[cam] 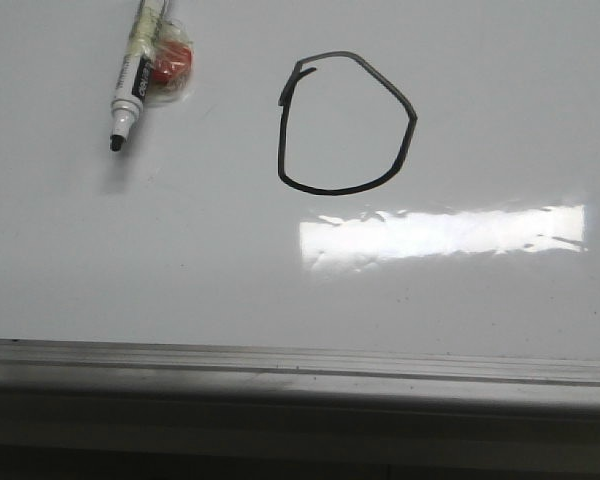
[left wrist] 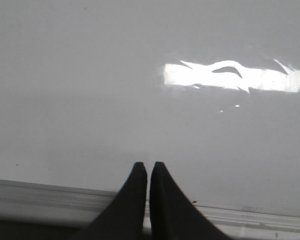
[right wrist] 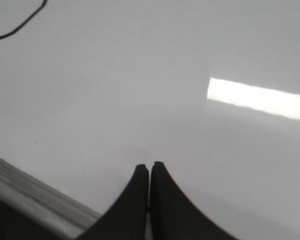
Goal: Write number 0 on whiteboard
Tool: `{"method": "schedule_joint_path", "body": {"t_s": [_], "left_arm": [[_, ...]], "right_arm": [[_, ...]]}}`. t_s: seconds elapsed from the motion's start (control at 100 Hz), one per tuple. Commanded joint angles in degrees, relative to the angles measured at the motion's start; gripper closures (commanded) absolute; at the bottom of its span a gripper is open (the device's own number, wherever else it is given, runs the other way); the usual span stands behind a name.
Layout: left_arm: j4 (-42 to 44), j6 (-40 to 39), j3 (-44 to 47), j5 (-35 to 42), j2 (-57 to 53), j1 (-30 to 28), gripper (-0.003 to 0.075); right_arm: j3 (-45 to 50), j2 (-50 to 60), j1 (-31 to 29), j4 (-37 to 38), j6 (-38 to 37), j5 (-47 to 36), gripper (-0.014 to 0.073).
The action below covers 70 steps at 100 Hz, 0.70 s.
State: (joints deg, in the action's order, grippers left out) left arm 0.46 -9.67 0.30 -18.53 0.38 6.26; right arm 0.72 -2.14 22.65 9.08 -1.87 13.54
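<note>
The number 0 (cam: 346, 123) sits closed on the whiteboard (cam: 500, 100), with the marker (cam: 133, 88) lying apart beside it. Left gripper (left wrist: 148, 167) and right gripper (right wrist: 149, 167) are clenched empty; a sweeping arm could smear wet ink.

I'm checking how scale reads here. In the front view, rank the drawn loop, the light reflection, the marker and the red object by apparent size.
1. Light reflection
2. The number 0
3. Marker, partly cut off
4. Red object

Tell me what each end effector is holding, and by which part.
Nothing is held. The left end effector and the right end effector are both shut on nothing over the whiteboard. The marker lies there untouched.
</note>
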Motion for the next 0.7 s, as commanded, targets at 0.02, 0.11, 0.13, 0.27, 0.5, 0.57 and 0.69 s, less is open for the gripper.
{"method": "schedule_joint_path", "body": {"t_s": [0.02,0.11,0.13,0.27,0.5,0.57,0.69], "left_arm": [[-0.46,0.09,1.81,3.41,0.68,-0.23,0.074],[-0.46,0.09,1.81,3.41,0.68,-0.23,0.074],[-0.46,0.09,1.81,3.41,0.68,-0.23,0.074],[-0.46,0.09,1.81,3.41,0.68,-0.23,0.074],[-0.46,0.09,1.81,3.41,0.68,-0.23,0.074],[-0.46,0.09,1.81,3.41,0.68,-0.23,0.074],[-0.46,0.09,1.81,3.41,0.68,-0.23,0.074]], "right_arm": [[0.68,3.56,-0.99,-2.75,1.36,3.75,0.064],[0.68,3.83,-1.09,-2.75,3.58,3.63,0.064],[0.68,3.83,-1.09,-2.75,4.36,3.63,0.064],[0.68,3.83,-1.09,-2.75,6.13,3.43,0.064],[0.68,3.83,-1.09,-2.75,6.13,3.4,0.064],[0.68,3.83,-1.09,-2.75,6.13,3.4,0.064],[0.68,3.83,-1.09,-2.75,6.13,3.4,0.064]]}}
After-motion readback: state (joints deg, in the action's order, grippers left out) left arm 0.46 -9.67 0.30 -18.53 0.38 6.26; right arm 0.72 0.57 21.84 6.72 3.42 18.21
